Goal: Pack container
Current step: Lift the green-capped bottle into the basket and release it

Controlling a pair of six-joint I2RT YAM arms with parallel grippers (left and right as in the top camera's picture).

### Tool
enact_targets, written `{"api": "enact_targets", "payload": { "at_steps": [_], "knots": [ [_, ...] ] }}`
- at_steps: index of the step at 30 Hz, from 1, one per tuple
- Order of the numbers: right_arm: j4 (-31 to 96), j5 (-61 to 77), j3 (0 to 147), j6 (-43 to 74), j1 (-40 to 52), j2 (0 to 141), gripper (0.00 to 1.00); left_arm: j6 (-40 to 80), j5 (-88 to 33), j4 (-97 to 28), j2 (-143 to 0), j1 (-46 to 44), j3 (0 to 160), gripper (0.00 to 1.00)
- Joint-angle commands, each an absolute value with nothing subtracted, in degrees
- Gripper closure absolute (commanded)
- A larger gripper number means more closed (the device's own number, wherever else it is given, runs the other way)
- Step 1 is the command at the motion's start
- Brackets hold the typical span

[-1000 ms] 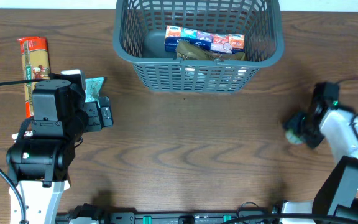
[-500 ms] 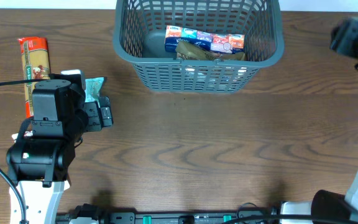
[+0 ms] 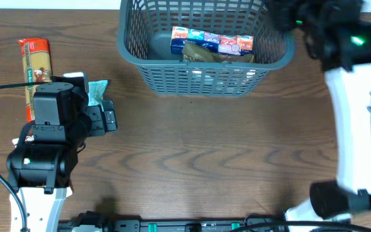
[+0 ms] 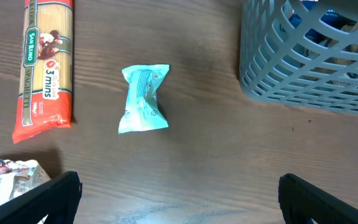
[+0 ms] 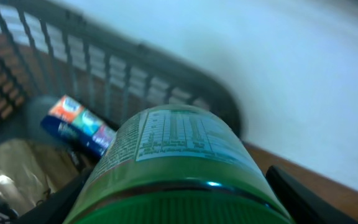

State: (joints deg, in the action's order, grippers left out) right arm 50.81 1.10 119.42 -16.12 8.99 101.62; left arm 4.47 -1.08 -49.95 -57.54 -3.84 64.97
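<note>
Within the last second the right claw (image 3: 287,14) has swung from the right side of the tabletop (image 3: 224,148) to above the right rim of the container (image 3: 205,80), which stands at the far centre. The claw is clamped on a green-lidded jar (image 5: 179,155). Release into the container (packets (image 3: 211,44) already inside) looks imminent. The left claw (image 4: 179,199) hangs wide open near a teal packet (image 4: 143,99) and a spaghetti pack (image 4: 45,62).

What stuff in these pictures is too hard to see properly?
- Label on the jar: right wrist view, too blurred to read.
- Right gripper: overhead view, blurred and cut off by the top edge.
- White packet: left wrist view, cut off by the bottom-left corner.
</note>
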Motion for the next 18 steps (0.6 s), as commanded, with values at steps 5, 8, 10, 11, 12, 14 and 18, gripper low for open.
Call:
{"api": "enact_targets", "payload": {
  "at_steps": [5, 8, 10, 11, 12, 14, 18],
  "knots": [
    [50.52, 1.96, 120.33, -16.08, 9.78, 114.21, 0.99, 4.10, -0.45, -50.13, -57.56, -3.55, 66.02, 0.02],
    [50.33, 1.96, 120.33, -16.08, 9.78, 118.17, 0.99, 4.10, -0.45, -50.13, -57.56, -3.55, 66.02, 0.02],
    [50.48, 1.98, 120.33, -16.08, 9.74, 120.31, 0.99, 4.12, -0.45, -50.13, -57.56, -3.55, 66.02, 0.02],
    [50.61, 1.96, 120.33, -16.10, 9.74, 121.38, 0.99, 4.12, -0.45, -50.13, -57.56, -3.55, 66.02, 0.02],
    [50.78, 1.96, 120.33, -16.12, 9.74, 122.26, 0.99, 4.12, -0.45, -50.13, -57.56, -3.55, 66.02, 0.02],
    [51.29, 1.96, 120.33, -16.10, 9.74, 124.03, 0.99, 4.12, -0.45, -50.13, -57.56, -3.55, 66.02, 0.01],
    [52.69, 1.98, 120.31, -16.08, 9.74, 127.22, 0.99, 4.12, -0.45, -50.13, -57.56, -3.55, 66.02, 0.02]
  ]
}}
